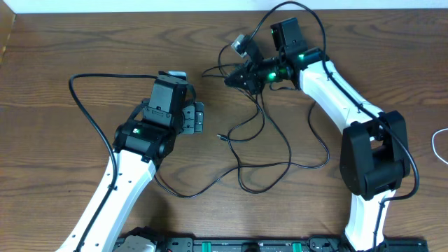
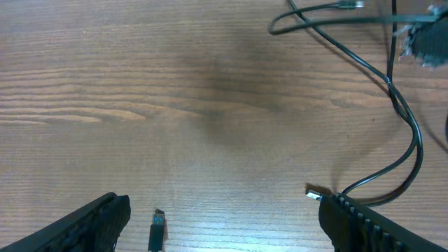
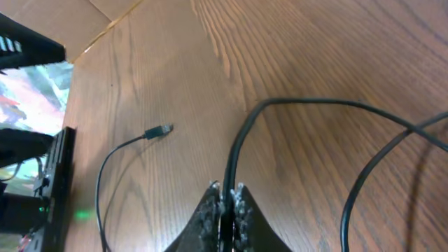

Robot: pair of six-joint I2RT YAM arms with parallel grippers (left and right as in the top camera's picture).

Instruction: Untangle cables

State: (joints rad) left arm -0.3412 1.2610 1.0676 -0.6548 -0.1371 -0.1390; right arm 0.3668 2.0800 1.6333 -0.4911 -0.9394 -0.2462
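Wooden table [image 1: 63, 42]: left end effector [image 2: 222, 213] gapes empty, right end effector [image 3: 227, 194] pinches black cable [image 3: 235, 150].

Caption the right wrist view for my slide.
Right gripper shut on a thin black cable, brown wooden table beneath.

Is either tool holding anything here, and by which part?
Right tool pinches a black cable partway along its length; left tool is open, holding nothing.

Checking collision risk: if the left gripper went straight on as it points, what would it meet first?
Most likely bare wooden table; between the left gripper's open fingers lies only a small black plug, off-centre. Depth is unclear.
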